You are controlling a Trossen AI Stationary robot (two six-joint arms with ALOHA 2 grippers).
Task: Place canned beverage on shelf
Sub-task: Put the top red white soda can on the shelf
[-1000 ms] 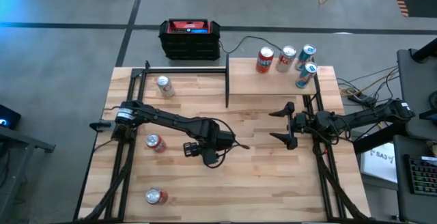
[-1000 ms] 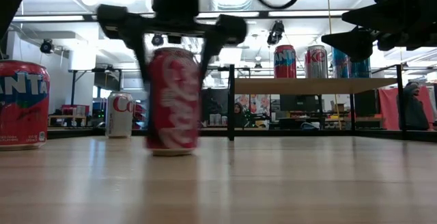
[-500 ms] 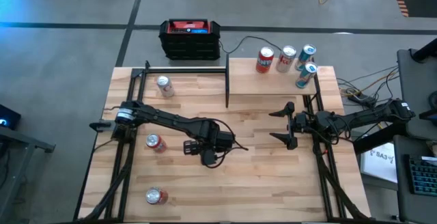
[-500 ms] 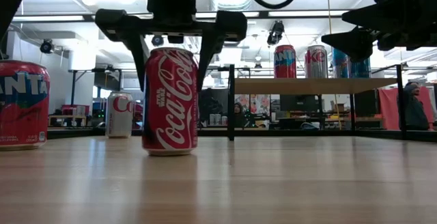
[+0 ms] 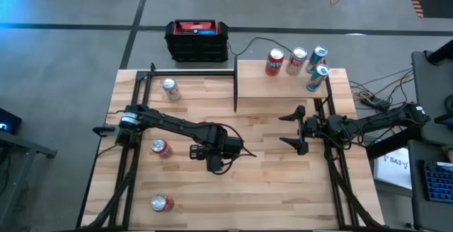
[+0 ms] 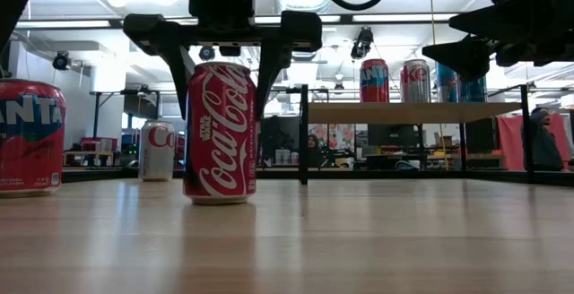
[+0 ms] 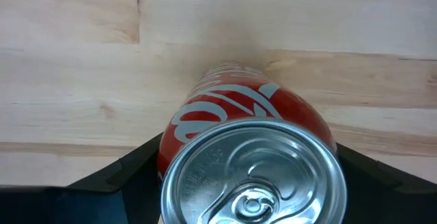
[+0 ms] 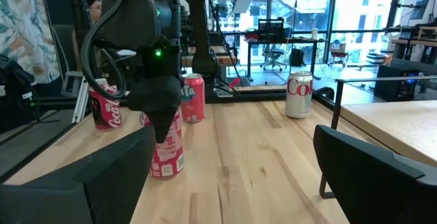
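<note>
Two dark arms are reaching over the butcher-block tabletop, the largest thing in view. At its far right corner the shelf is standing on thin black posts, carrying four upright cans: a red Fanta can, a silver Diet Coke can and two slim blue cans.

Near the table's middle the left gripper is pointing straight down over a red Coca-Cola can, which is standing upright on the wood, well apart from the shelf. Its jaws are sitting well open, one finger pressing each side of the can just below the rim, so the can is lying squarely between them.

Over the table's right side the right gripper is hovering with jaws spread wide, holding nothing.

Three more cans are standing along the left side: a silver Coke can, another red Coca-Cola can and a second Fanta can.
</note>
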